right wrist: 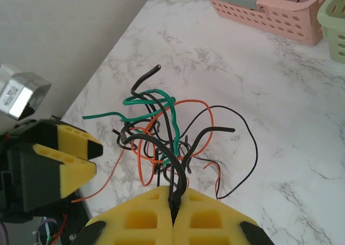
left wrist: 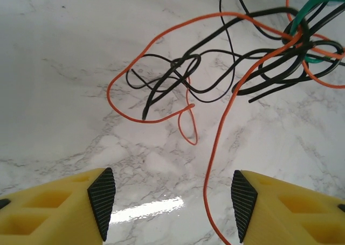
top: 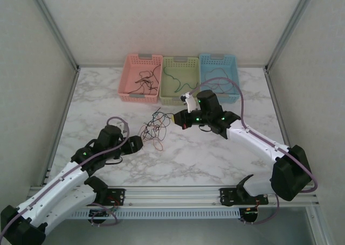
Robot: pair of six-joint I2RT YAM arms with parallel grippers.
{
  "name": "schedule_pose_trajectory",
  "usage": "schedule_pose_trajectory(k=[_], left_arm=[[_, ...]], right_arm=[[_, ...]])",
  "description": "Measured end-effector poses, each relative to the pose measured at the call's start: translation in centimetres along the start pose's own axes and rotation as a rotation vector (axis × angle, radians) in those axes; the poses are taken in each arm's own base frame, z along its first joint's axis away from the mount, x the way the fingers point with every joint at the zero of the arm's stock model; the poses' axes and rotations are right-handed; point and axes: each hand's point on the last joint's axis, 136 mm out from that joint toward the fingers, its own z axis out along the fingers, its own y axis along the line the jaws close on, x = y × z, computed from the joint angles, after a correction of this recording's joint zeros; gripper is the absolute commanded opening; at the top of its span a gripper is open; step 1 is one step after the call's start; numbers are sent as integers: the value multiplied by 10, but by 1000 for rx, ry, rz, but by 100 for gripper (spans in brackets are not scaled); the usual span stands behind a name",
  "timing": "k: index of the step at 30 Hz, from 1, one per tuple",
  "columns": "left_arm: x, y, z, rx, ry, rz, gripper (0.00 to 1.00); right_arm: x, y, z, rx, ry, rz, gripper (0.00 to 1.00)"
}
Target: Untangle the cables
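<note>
Pinches the cables [right wrist: 173,148] tight in the right gripper [right wrist: 173,207]. Holds the left gripper [left wrist: 172,202] open over an orange wire [left wrist: 214,145] on the table [left wrist: 54,51].

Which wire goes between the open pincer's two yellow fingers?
The long orange wire. It runs down between the left pincer's fingers; the black wires lie farther up in the tangle.

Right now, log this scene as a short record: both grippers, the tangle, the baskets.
left gripper: open above the marble table, orange wire lying loose between its fingers
right gripper: shut on black cable running into the tangle
tangle: black, green and orange wires, knotted, between the grippers
baskets: pink basket, green basket, blue basket at the far edge, wires in each
</note>
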Motion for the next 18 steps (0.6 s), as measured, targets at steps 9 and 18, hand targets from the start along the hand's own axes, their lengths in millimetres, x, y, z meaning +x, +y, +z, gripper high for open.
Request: schedule_pose_trajectory(k=[9, 18], left_arm=[[4, -7, 25, 18, 65, -5, 55], [8, -6, 42, -8, 115, 5, 14]], right_arm=[[2, 0, 4, -14, 20, 25, 0], [-1, 3, 3, -21, 21, 26, 0]])
